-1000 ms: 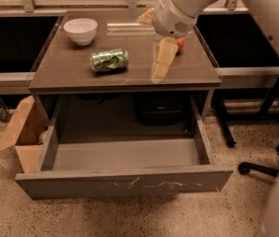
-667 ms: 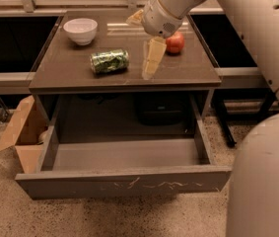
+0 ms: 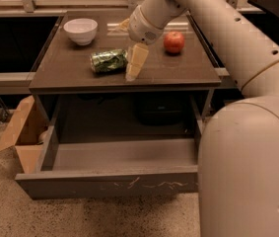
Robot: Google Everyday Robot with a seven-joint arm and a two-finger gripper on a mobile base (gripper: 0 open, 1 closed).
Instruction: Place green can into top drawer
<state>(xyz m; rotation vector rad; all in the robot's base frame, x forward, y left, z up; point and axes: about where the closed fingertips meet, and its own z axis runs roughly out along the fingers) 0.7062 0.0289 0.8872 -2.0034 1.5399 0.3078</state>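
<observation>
The green can (image 3: 108, 61) lies on its side on the grey table (image 3: 178, 70), left of middle. My gripper (image 3: 127, 52) hangs over the table just right of the can, open and empty. Its front cream finger (image 3: 137, 60) points down beside the can's right end, close to it; I cannot tell whether it touches. The top drawer (image 3: 80, 184) is pulled wide open below the table. Its scratched front panel faces me and a black object shows at the back inside it.
A white bowl (image 3: 81, 30) stands at the table's back left. A red apple (image 3: 174, 41) sits at the right, behind my arm. An open cardboard box (image 3: 20, 132) stands on the floor left of the drawer. My own body (image 3: 247, 172) fills the lower right.
My gripper has moved left across the table, from near the apple to right beside the can's right end. The can, bowl, apple and drawer have not moved.
</observation>
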